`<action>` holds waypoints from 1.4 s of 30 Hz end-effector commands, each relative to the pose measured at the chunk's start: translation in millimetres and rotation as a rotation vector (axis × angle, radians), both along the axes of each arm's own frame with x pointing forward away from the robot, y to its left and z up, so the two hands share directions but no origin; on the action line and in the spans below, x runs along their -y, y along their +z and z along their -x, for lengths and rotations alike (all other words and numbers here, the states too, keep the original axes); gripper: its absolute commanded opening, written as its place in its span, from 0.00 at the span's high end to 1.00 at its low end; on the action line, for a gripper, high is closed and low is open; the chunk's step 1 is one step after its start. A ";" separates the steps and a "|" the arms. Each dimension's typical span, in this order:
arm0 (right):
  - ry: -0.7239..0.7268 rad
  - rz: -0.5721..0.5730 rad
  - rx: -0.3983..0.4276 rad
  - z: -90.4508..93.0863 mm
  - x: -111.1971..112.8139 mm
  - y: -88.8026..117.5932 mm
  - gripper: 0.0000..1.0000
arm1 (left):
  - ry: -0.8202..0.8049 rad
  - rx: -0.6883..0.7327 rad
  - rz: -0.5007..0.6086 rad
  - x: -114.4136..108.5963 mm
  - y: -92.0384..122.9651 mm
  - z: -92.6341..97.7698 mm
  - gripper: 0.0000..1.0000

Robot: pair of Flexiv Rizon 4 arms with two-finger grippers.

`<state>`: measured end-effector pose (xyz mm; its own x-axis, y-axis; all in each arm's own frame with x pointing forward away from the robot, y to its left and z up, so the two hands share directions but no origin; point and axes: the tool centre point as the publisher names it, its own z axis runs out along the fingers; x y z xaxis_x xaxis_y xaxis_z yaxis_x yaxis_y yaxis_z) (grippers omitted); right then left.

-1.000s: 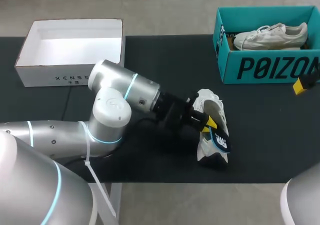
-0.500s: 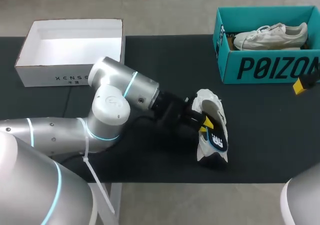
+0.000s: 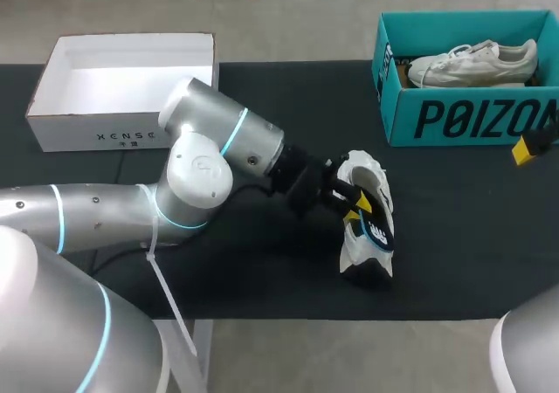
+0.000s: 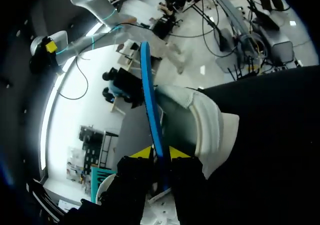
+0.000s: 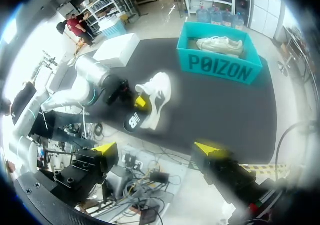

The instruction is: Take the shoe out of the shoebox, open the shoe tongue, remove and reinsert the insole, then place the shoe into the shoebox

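Shoe: a white shoe (image 3: 367,173) is laid on the black table (image 3: 262,96) near its front edge, outside the teal shoebox (image 3: 463,118) and well apart from it.
Insole: a thin dark insole (image 3: 377,233) with a white mark is held at the shoe's opening, standing out over its side.
Left gripper: the left gripper (image 4: 161,154) is clamped on the insole, one yellow tip pressed to each face, just beside the shoe.
Right gripper: the right gripper (image 5: 156,148) is kept well apart from the shoe, its fingers spread wide with nothing between them.
Hidden: how much of the insole lies inside the shoe cannot be told; the shoe's near side is covered by the left gripper.
Materials: the shoe's collar is padded and ribbed; the insole is flat and seen edge-on as a blue strip. The shoebox is open-topped card, with a second white shoe (image 3: 476,61) inside. An open white box (image 3: 122,131) is set at the far left.
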<state>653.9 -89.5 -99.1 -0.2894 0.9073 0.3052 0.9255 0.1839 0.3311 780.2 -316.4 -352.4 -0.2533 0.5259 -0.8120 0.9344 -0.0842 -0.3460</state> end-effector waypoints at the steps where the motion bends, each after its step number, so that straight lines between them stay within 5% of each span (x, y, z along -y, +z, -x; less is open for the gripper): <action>1: 0.001 0.002 -0.007 -3.4 -0.7 0.5 0.00 | 0.008 0.012 -0.035 4.6 9.3 5.6 0.00; 13: 0.001 0.002 -0.007 -3.4 -0.7 0.5 0.00 | 0.074 -0.031 -0.036 -11.9 13.1 45.3 0.00; 19: 0.001 0.002 -0.007 -3.4 -0.7 0.5 0.00 | 0.120 -0.042 -0.017 -13.7 12.5 50.0 0.05; 20: 0.001 0.002 -0.007 -3.4 -0.7 0.5 0.00 | 0.135 -0.039 -0.001 -14.0 14.0 49.6 0.16; 23: 0.001 0.002 -0.007 -3.4 -0.7 0.5 0.00 | 0.145 -0.027 0.005 -14.5 17.2 46.7 0.29; 24: 0.001 0.002 -0.007 -3.4 -0.7 0.5 0.00 | 0.151 -0.018 0.005 -14.5 18.3 45.8 0.53; 31: 0.001 0.002 -0.007 -3.4 -0.7 0.5 0.00 | 0.152 -0.016 0.012 -13.9 22.1 42.8 0.88; 42: 0.001 0.002 -0.007 -3.4 -0.7 0.5 0.00 | 0.134 -0.023 -0.018 -14.6 18.0 33.3 0.91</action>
<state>654.4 -89.3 -99.0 -0.2898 0.9073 0.3047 0.9255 0.1845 0.3307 741.7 -298.4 -334.6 -0.3432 0.4866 -0.8034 0.9290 0.0499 -0.3667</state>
